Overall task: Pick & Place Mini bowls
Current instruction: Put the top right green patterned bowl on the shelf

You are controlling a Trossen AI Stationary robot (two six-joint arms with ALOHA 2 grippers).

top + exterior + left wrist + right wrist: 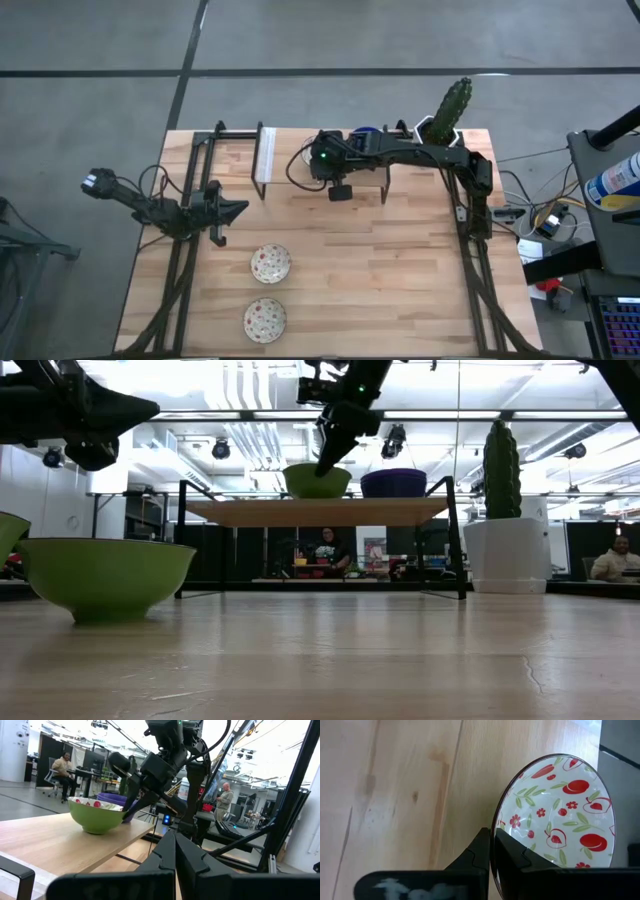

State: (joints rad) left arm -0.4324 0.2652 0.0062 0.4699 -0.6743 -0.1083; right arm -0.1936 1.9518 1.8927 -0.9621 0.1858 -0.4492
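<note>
My right gripper (491, 832) reaches over the raised wooden shelf (320, 512) at the table's far edge and is shut on a mini bowl (317, 481), green outside, cream with red and green speckles inside (560, 815). That bowl's base rests on the shelf. A blue mini bowl (393, 482) stands on the shelf to its right. Two more speckled mini bowls (270, 263) (265, 318) stand on the table near the front left. My left gripper (235, 210) hovers shut at the table's left side and touches nothing. My right gripper pinches the speckled bowl's rim (496, 822), one finger inside the bowl and one outside. The fingers (330, 460) slant down onto the bowl's near side from above and from the right. The bowl sits upright with its base on the shelf.
A white pot with a tall green cactus (503, 510) stands at the table's far right corner beside the shelf. The shelf's black frame legs (455, 540) stand on the table. People sit and stand in the room beyond the table. Bare wood lies at the table's middle and right.
</note>
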